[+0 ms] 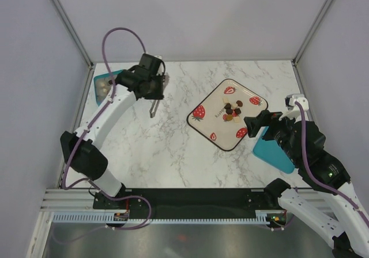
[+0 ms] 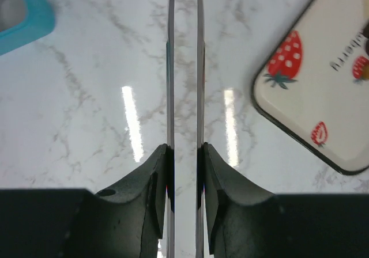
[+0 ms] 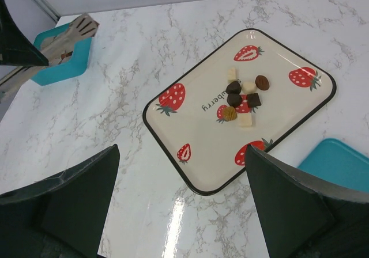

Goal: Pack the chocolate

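The chocolate is several small dark brown, mid brown and pale pieces clustered near the middle of a cream tray printed with strawberries; the pile shows clearly in the right wrist view. My left gripper hangs over the marble left of the tray, shut on long thin metal tongs. In the left wrist view the two blades of the tongs run straight out between the jaws of the left gripper, with nothing between the blades. My right gripper stands open at the tray's right edge, empty.
A teal box sits at the back left corner of the table. A flat teal lid lies right of the tray, under my right arm. Grey walls and metal posts bound the marble table.
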You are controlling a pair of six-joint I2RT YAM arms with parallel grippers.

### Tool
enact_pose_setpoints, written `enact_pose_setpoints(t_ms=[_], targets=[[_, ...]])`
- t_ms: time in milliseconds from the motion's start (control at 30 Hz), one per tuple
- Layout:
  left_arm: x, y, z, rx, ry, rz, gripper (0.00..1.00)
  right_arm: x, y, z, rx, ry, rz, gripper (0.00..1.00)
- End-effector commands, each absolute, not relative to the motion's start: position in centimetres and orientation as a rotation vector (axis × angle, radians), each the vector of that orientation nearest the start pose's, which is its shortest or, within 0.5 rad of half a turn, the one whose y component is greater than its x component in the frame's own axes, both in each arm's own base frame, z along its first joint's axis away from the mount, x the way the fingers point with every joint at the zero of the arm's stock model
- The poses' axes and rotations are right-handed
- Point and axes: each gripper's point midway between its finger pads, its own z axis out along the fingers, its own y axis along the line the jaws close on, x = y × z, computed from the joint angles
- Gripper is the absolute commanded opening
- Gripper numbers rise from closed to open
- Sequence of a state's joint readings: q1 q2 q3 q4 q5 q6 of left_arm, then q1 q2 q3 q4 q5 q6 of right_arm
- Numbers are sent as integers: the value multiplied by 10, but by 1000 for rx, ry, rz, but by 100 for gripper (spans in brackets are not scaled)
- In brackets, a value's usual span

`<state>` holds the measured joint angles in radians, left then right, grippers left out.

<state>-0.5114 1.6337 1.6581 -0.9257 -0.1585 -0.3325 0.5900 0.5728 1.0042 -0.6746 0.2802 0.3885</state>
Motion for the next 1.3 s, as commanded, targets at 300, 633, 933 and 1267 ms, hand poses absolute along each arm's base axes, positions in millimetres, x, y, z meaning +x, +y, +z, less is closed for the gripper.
enact_pose_setpoints(t_ms=[300,633,933,1267], targets=[[356,-24,197,-385,2502,37,28,213,107,317,-13,1830,453,98],[382,-15,192,-373,2470,10,29,218,108,309,-6,1846,438,98],[403,-13,179,-372,2500,40,29,223,111,306,-4,1855,427,98],[417,-12,166,-348,2517,64,30,226,114,304,-3,1863,432,98]])
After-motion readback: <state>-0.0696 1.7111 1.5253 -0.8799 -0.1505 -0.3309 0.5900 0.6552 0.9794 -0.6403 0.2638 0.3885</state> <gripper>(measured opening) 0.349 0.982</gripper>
